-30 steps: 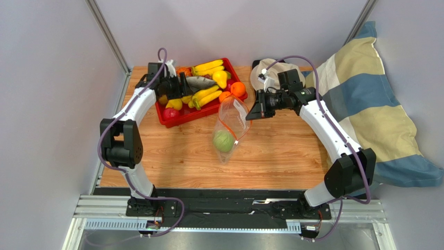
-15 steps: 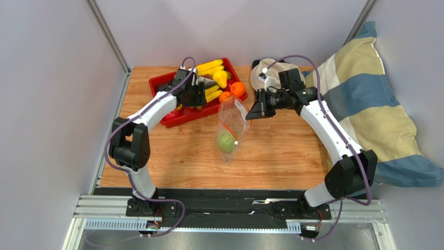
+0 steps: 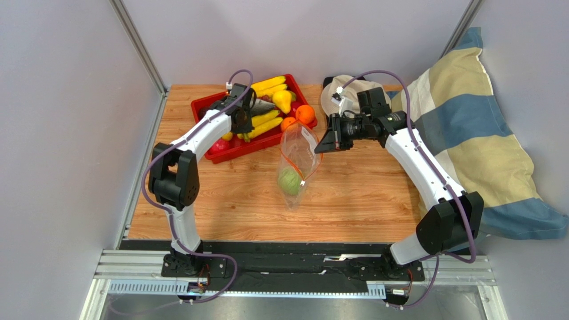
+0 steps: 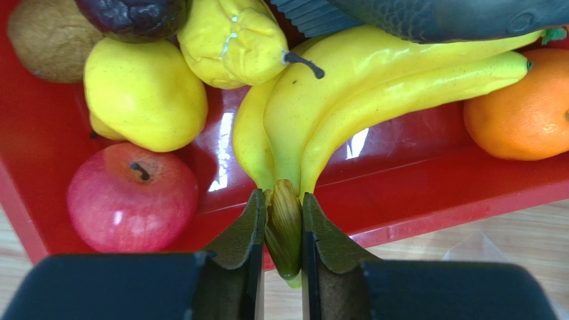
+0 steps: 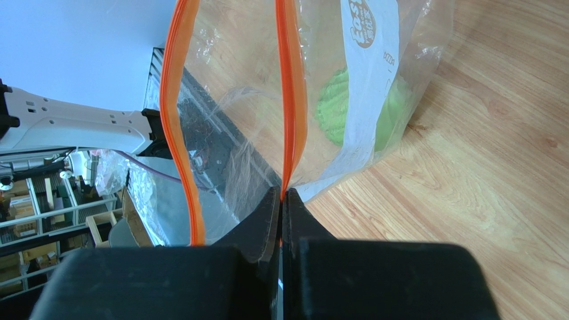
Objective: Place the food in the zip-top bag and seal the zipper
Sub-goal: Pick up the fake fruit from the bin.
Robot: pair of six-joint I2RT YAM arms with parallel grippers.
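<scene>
Left end effector [image 4: 281,207] grips bananas [image 4: 334,93] by the stem, fruit ahead in red tray [image 4: 414,193] | right end effector [image 5: 281,200] pinches zipper [image 5: 291,100], so zip-top bag [image 5: 366,80] hangs open ahead, we judge, for loading

No wording can be read anywhere in these views. The only print sits on the clear zip-top bag [image 5: 314,53]. Its white label [image 5: 370,87] carries a round grey-brown logo [image 5: 364,21] with pale letters, seen from the right wrist. The logo is cut off by the top edge and too warped to make out. From overhead the label is only a blank white patch.
</scene>
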